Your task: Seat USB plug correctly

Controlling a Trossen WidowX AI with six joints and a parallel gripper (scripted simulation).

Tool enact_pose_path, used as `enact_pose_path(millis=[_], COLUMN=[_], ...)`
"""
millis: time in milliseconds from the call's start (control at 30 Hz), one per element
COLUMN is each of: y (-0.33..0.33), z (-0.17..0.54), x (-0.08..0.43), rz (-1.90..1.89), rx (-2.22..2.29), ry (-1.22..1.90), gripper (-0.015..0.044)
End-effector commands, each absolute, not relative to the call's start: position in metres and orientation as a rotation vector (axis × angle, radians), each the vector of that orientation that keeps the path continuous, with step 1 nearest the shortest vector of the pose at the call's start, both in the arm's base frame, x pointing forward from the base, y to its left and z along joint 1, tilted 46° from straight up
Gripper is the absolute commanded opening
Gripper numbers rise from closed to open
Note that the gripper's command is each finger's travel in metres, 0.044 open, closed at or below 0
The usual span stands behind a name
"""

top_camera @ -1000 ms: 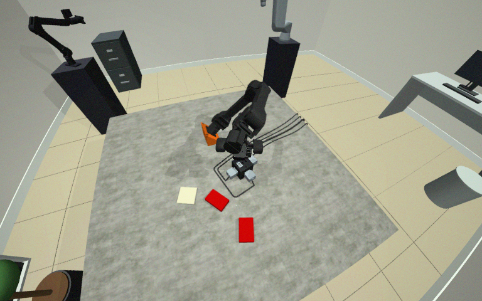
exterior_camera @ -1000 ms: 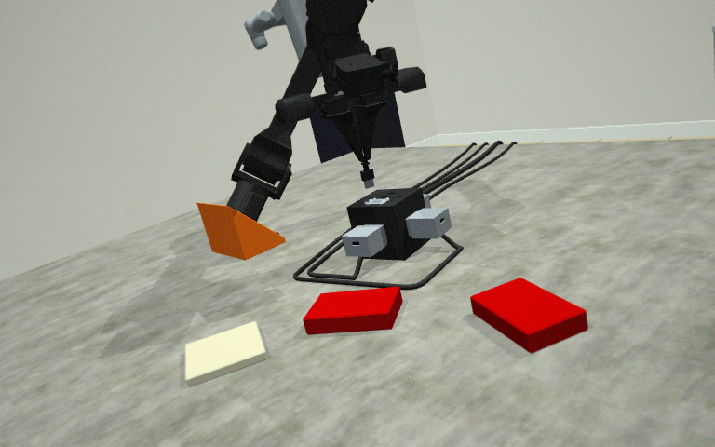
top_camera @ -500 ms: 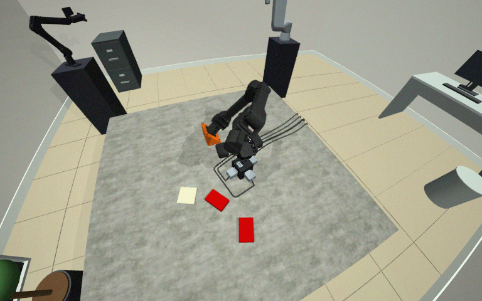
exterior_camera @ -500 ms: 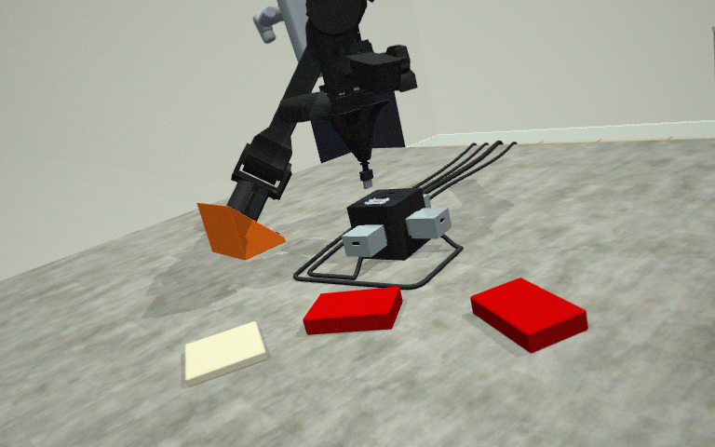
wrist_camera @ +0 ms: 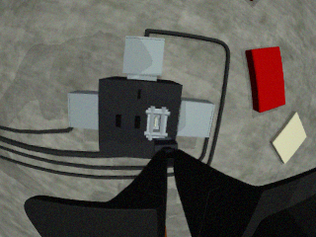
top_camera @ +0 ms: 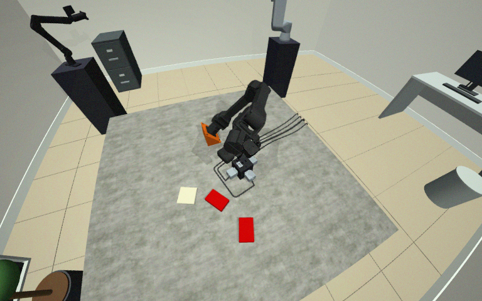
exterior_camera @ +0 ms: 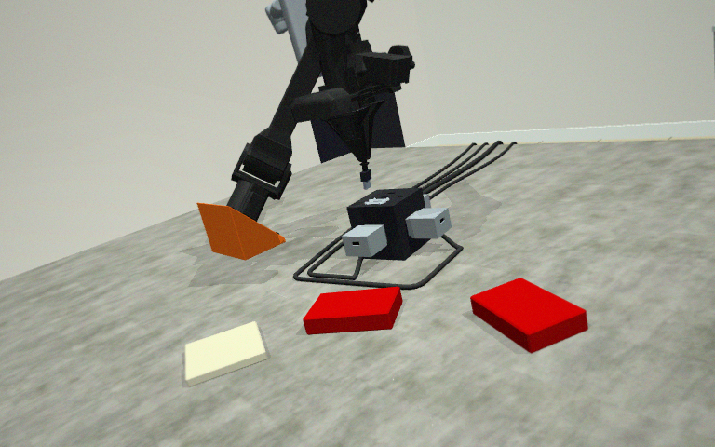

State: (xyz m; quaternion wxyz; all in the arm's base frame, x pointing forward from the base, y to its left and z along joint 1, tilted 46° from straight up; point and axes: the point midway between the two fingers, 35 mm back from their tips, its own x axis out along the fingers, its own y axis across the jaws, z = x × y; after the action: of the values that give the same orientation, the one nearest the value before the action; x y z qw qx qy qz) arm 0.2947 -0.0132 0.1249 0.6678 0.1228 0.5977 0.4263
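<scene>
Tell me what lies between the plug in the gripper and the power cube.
Only air: the exterior view shows a bare gap under the plug, above the cube.

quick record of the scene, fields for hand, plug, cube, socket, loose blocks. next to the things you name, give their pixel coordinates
hand: shut on the USB plug, above the cube
USB plug (exterior_camera: 366, 178): out of the socket, metal end down
power cube (top_camera: 238, 171) (exterior_camera: 375, 223) (wrist_camera: 118, 140): upright, pale adapters on its sides
socket (exterior_camera: 376, 201) (wrist_camera: 157, 122): on cube top, nothing plugged in
loose blocks: two red, one cream
</scene>
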Motion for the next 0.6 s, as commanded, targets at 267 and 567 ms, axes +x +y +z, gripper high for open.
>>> enact_pose_path(millis=[267, 567], y=[-0.0132, -0.0132], z=[0.1247, 0.1247], x=[0.2947, 0.2946], rz=[1.149, 1.282], rx=[0.045, -0.135], ry=[1.183, 1.040], gripper=[0.0000, 0.0000])
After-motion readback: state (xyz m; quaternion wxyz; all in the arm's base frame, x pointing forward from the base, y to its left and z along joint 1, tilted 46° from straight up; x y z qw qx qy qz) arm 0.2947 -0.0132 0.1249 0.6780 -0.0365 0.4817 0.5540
